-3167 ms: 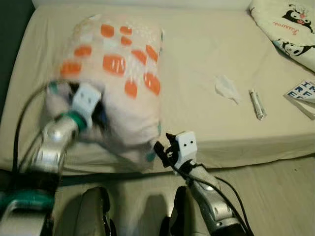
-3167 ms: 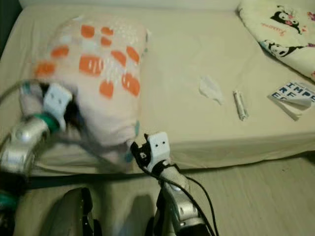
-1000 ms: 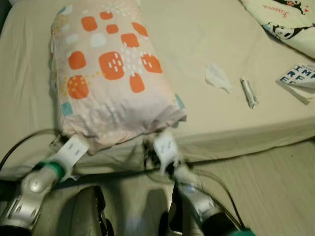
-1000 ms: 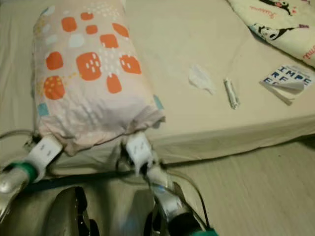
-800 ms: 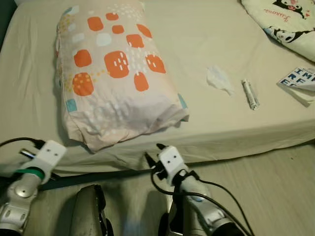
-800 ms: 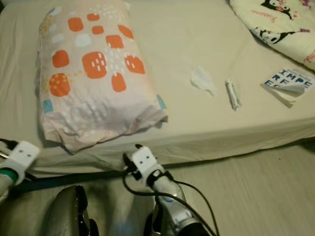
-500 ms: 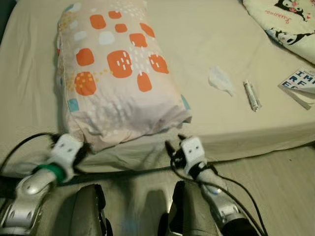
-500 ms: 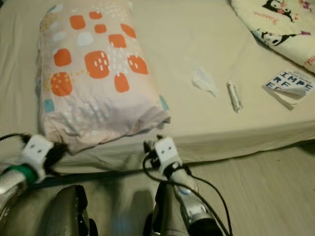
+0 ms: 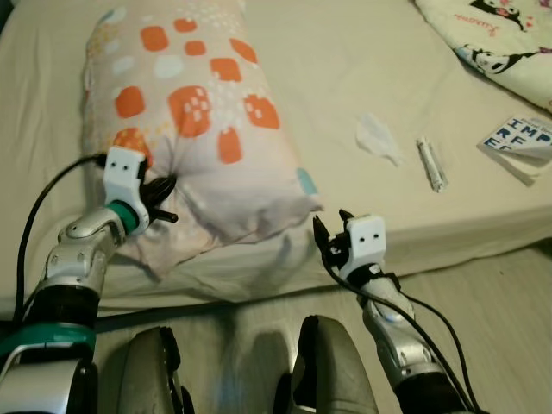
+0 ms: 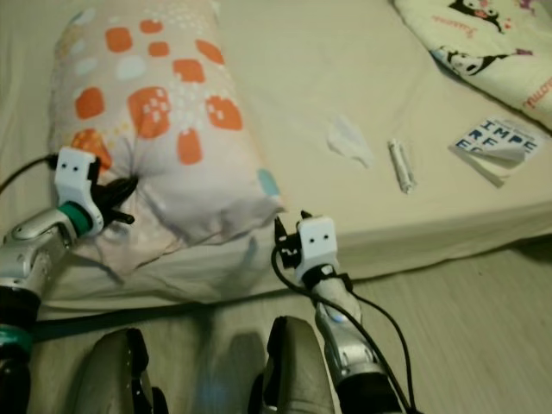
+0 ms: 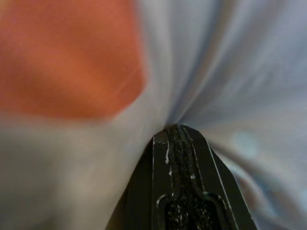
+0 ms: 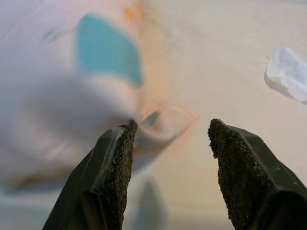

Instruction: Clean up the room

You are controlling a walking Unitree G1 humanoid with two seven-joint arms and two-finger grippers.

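We have only begun: our left gripper (image 9: 166, 191) pinches the pillow (image 9: 194, 112), our right gripper (image 10: 289, 237) gapes empty, while tissue (image 9: 377, 138), tube (image 9: 429, 164) and booklet (image 9: 522, 147) remain.

Beige bed sheet (image 9: 345, 78), wood floor (image 9: 500, 319), cartoon blanket (image 9: 492, 43) far right

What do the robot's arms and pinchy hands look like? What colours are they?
Both arms are shiny silver metal with black cables looping along them. The left arm has a green ring at its wrist. Each wrist carries a small white box with two dark dots, like tiny eyes. The left gripper and right gripper each end in black jaws, with rough, gritty inner faces seen up close.
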